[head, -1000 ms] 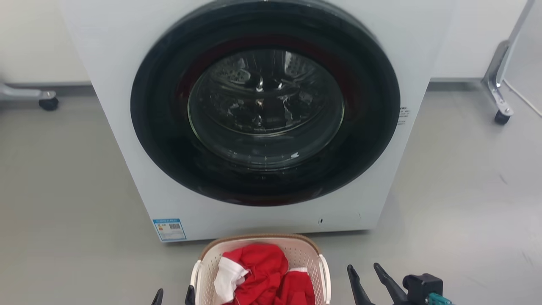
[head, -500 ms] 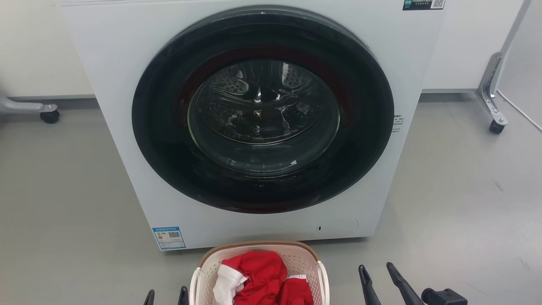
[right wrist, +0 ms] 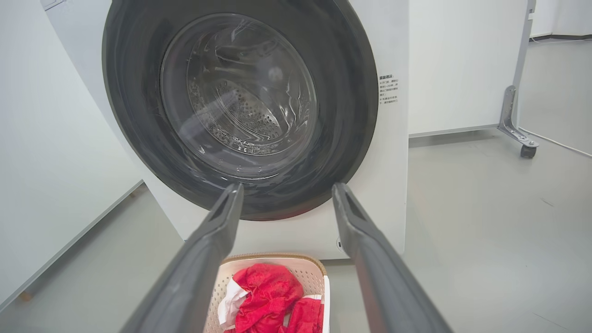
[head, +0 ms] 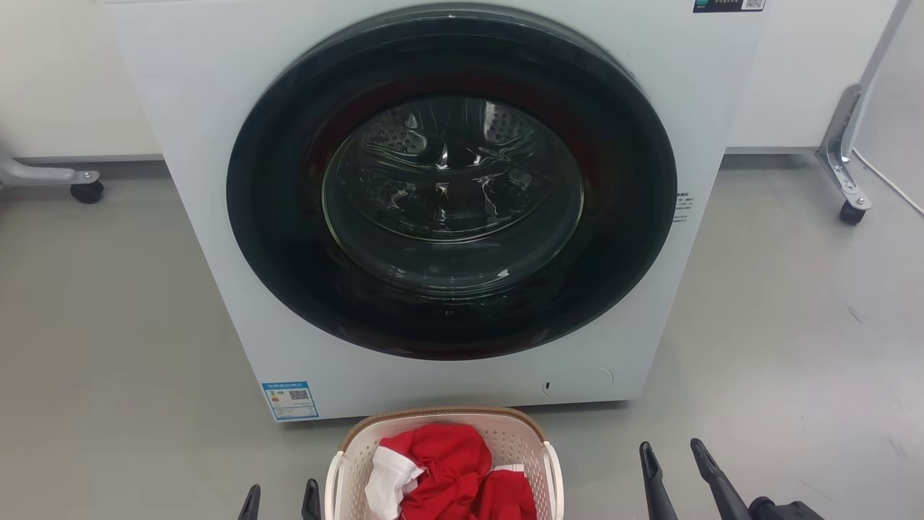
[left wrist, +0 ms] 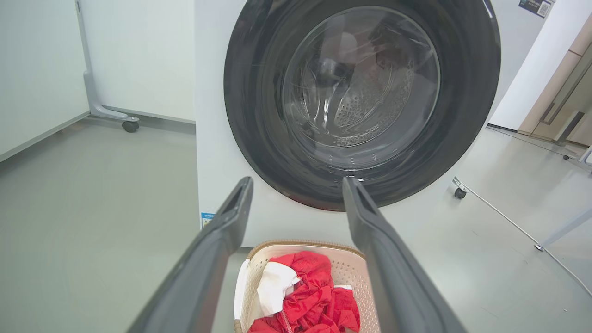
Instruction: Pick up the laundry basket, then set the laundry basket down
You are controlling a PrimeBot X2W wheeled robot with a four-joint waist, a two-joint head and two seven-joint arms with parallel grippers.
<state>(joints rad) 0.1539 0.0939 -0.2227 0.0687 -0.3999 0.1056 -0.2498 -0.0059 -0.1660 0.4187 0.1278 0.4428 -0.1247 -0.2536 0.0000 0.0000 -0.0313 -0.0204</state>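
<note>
Cream-white perforated plastic laundry basket, brown woven-look rim: bottom centre of frame, on grey floor before white front-loading washer. Holds red-and-white garments. Likely light and stiff-walled. Grip at white side handles. Flanking it, left tool and right tool: fingers apart, empty.

laundry basket before washer, clothes inside

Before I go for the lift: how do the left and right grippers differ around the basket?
The left gripper sits close beside the left handle of the basket; the right gripper stands well clear of the right handle. In the head view the left gripper barely rises above the bottom edge; the right gripper reaches higher. Both are open and hold nothing.
</note>
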